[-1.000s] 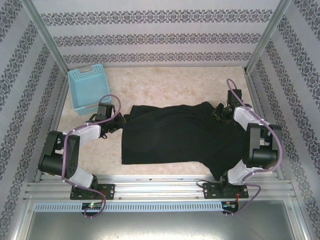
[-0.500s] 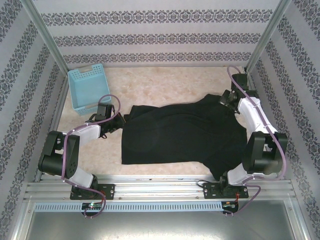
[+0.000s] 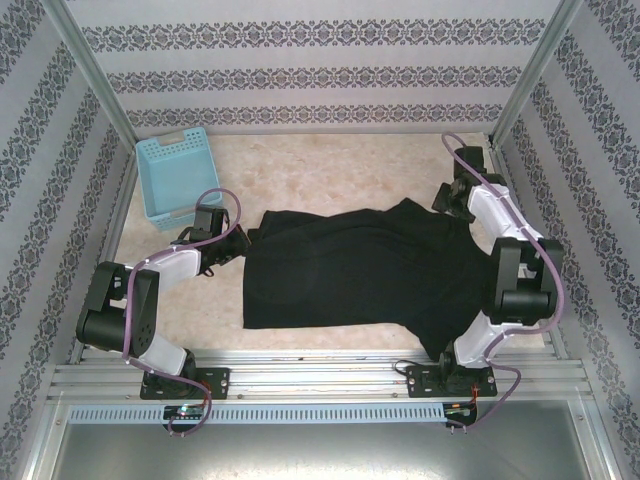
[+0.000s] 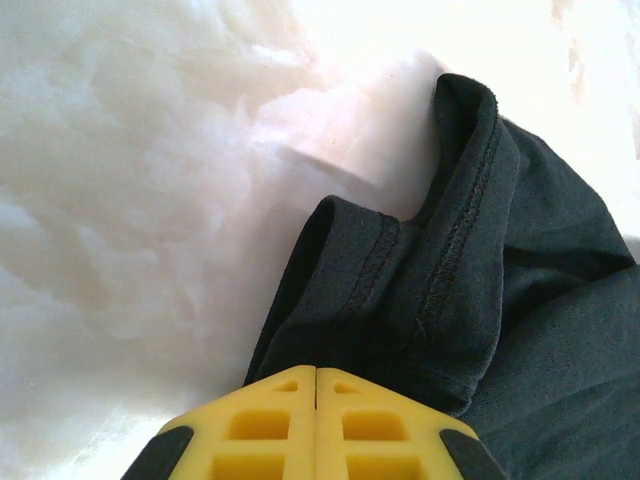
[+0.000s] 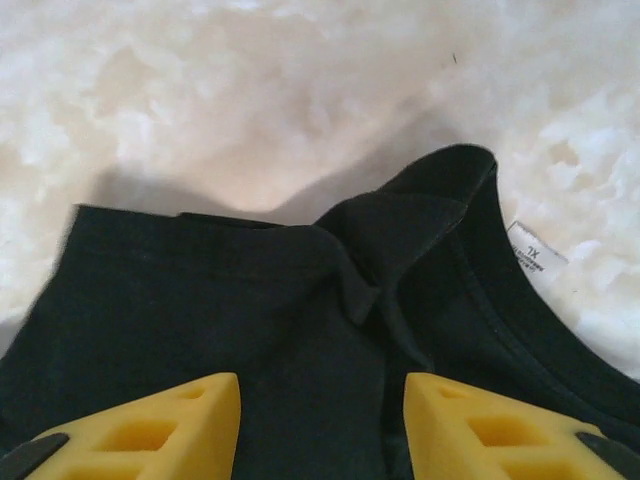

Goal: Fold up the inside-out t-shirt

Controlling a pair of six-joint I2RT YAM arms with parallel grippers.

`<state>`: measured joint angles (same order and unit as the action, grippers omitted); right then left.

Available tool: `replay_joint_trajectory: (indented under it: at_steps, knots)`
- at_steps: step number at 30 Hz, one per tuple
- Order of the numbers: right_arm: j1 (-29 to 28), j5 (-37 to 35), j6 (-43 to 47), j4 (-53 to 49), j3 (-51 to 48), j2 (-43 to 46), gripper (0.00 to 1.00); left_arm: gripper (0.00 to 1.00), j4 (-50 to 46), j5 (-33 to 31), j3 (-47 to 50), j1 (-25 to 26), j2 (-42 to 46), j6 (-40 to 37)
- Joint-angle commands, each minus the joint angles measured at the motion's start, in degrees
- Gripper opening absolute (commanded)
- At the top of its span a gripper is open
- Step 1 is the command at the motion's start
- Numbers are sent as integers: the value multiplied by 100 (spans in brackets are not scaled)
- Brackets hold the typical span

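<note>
Released t-shirt [image 3: 350,270] under parted right gripper [image 5: 320,400], hem pinched in left gripper [image 4: 316,375]

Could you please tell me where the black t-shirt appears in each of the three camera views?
Top external: the t-shirt lies spread across the middle of the picture.
Left wrist: its stitched hem fills the right side, bunching into the shut left gripper.
Right wrist: its collar end, with white tag, fills the lower half, under the open right gripper.
Shared landmark: the pale marbled tabletop.
</note>
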<state>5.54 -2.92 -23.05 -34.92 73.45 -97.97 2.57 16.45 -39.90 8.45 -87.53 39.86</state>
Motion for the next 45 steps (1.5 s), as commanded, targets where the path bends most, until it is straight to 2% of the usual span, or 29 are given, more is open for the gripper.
replay_joint_trajectory:
  at_steps: [1,3,6,9,13,16,20,23,26,29,35,36,40,45]
  knots:
    - [338,620,-365,440,-304,276,50,0,-112,-63,-123,-89,126,-145]
    - [539,1042,-564,666,-548,365,50,0,-116,-80,-112,-90,131,-156]
    - [734,1286,-753,802,-777,334,49,0,-107,-73,-106,-98,121,-158]
    - [833,1779,-896,1123,-983,225,43,0,-81,-59,-105,-104,96,-138]
    - [832,2023,-1068,1316,-1001,36,35,0,-67,-37,-106,-101,92,-132]
    - [829,1972,-1153,1307,-918,-166,36,0,-77,-28,-106,-110,95,-135]
    - [827,1917,-1255,1182,-737,-481,43,0,-88,-46,-104,-106,122,-133]
    - [827,1979,-1311,1228,-644,-626,43,0,-96,-51,-106,-106,110,-135]
    - [834,2115,-1327,1312,-498,-743,31,0,-112,-78,-106,-111,104,-143]
    - [846,1853,-1277,1181,-243,-816,18,0,-134,-170,-97,-112,148,-138]
    - [856,1314,-945,1050,387,-948,9,0,-167,-208,-55,-124,180,-138]
    - [856,1311,-878,1056,468,-958,9,0,-169,-205,-51,-133,191,-136]
    - [882,1341,-772,1212,548,-977,22,0,-165,-215,-26,-142,210,-142]
    - [1006,1938,-964,1562,466,-1156,41,0,-158,-176,-53,-151,172,-143]
